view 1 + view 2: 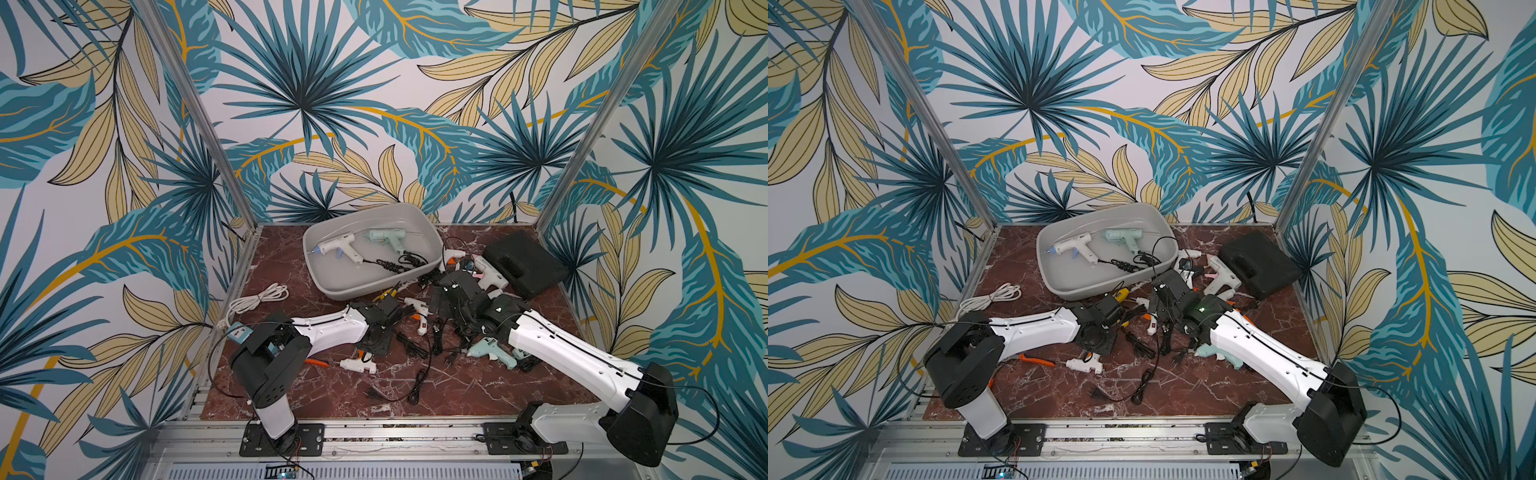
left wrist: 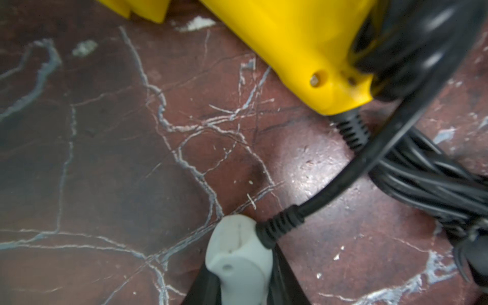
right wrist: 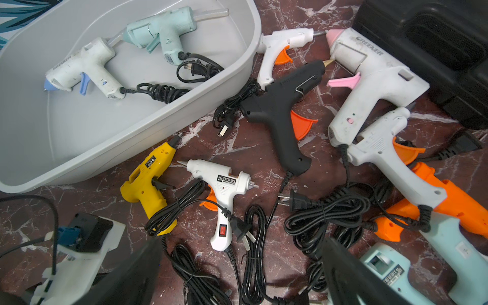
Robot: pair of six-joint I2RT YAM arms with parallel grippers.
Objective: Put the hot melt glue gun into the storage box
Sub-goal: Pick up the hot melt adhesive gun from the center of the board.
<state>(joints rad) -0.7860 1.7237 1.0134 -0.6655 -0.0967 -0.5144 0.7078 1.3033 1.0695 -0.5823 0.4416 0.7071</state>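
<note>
Low over the tabletop (image 2: 105,158), left claw (image 2: 239,274) clenches a white glue gun (image 2: 235,245); right claw (image 3: 241,241) gapes.

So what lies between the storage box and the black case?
In the right wrist view, three lie there: a white glue gun with an orange trigger, a black glue gun and a larger white glue gun with a pink trigger.

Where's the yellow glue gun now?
In the right wrist view the yellow glue gun lies on the table just outside the storage box's near wall, beside the white glue gun with the red switch; mid-table in both top views.
</note>
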